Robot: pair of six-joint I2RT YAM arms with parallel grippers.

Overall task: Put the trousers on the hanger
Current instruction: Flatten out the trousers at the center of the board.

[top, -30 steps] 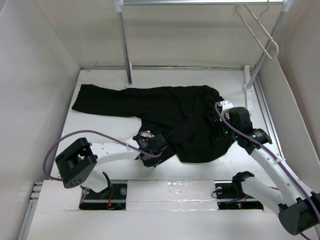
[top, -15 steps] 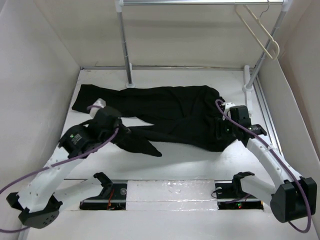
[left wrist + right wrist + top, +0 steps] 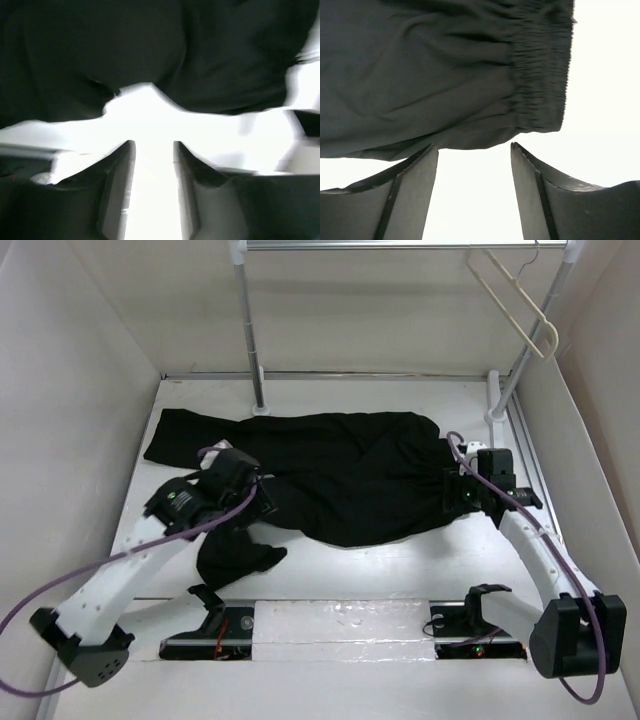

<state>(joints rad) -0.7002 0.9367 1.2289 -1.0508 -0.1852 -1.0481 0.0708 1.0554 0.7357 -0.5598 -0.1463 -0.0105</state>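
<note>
black trousers (image 3: 340, 465) lie spread on the table (image 3: 400, 570), waistband (image 3: 540, 75) at 3 o'clock; the hanger (image 3: 515, 305) hangs at 1 o'clock. left gripper (image 3: 154, 145) and right gripper (image 3: 474, 150) gape, empty. smoothing seems unfinished; next, probably straighten the trousers more.

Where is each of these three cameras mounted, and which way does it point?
Top external: fixed above and behind the robot, looking down on the table, trousers and hanger; the left arm and right arm show whole.
Left wrist: on the left arm, facing past the left gripper at trouser cloth and bare table; its fingers show.
Right wrist: on the right arm, facing past the right gripper at the waistband; its fingers show.
Shared: all three see the trousers; both wrist views show open, empty jaws.
</note>
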